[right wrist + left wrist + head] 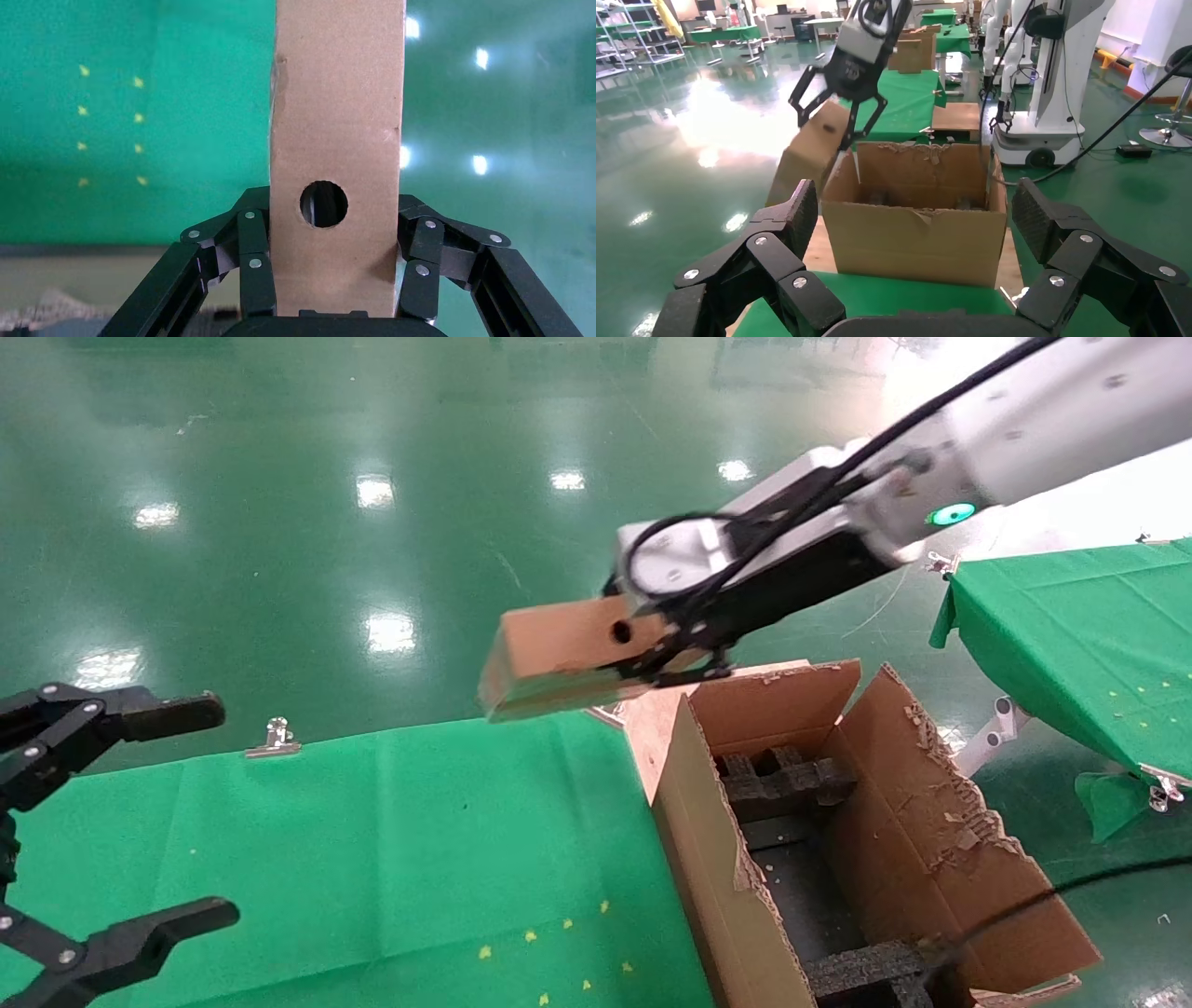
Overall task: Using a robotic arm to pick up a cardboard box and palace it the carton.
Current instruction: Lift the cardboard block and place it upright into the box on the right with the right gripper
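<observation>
Glossy green floor (307, 551) all around, ceiling lights glinting off it, and a green-clothed table (391, 859) in the foreground with a metal clip (273, 738) at its far edge. Up in the air goes the cardboard box (568, 654) — the robotic arm (1043, 421), white with its green ring light glowing, comes in from the right, and its right gripper (684, 649) is clamped on the box's end, black fingers (256, 267) pressed against both narrow sides near the round hole. The box hangs above the table's far edge, just beside the carton's far left corner and clear of it. The carton (838, 840) stands open at the table's right end, ragged flaps up, black foam inserts (782, 780) down inside. Over on the left, the left gripper (140, 812) hovers above the cloth, fingers spread wide, holding nothing. A second green table (1080, 635) sits at the far right.
</observation>
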Motion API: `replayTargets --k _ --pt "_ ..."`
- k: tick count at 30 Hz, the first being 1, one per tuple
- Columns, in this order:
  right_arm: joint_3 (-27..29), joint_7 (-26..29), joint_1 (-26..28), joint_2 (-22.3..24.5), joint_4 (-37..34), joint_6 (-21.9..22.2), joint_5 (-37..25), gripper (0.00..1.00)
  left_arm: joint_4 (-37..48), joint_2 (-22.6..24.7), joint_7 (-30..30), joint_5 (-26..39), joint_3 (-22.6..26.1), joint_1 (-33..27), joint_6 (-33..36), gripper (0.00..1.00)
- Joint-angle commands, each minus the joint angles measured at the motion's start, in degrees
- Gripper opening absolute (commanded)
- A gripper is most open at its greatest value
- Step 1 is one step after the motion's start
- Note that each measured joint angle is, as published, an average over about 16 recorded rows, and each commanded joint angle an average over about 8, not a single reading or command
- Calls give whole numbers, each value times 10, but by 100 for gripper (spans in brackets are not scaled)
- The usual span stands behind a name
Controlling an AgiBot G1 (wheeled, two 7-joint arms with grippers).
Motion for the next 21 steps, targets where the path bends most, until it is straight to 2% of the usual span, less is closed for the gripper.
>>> replayTargets --k 1,13,21 --pt "-2 0 6 13 -3 -1 4 0 0 0 0 0 0 0 0 100" --pt "-48 38 37 189 52 -5 14 0 0 0 0 0 0 0 0 100" --pt "-77 61 29 289 79 1 29 0 0 0 0 0 0 0 0 100"
